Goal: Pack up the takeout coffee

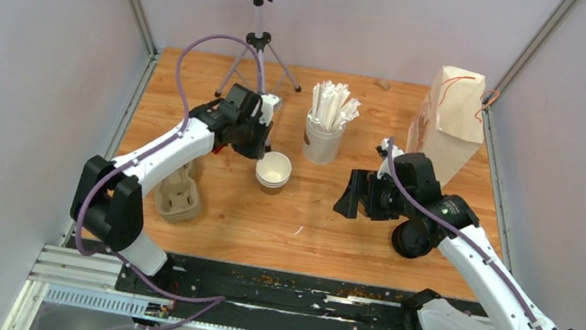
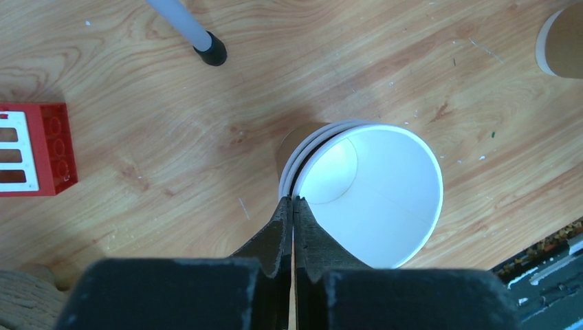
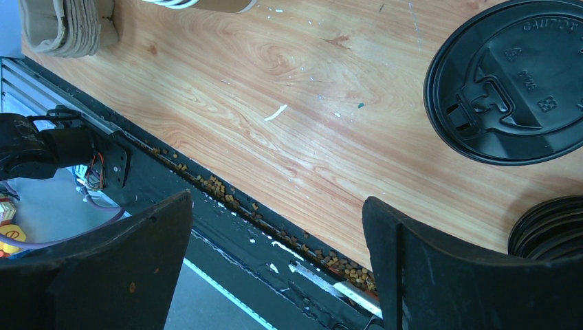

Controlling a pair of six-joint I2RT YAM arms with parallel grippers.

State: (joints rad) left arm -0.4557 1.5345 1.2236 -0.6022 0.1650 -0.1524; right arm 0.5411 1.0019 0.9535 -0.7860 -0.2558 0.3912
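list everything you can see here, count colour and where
paper cups: nested stack, at least two, brown outside, white inside, table centre, no lids
straw cup: one, white, behind the stack
lid stack: one, black, right side
loose lid: one, black, beside the lid stack
paper bag: one, tan, back right
cup carrier: pulp brown, looks stacked, left side
red block: one, near the left arm
tripod: one, back centre
table: one, wood
left gripper: shut on the top cup's rim
right gripper: open, empty, near the lids
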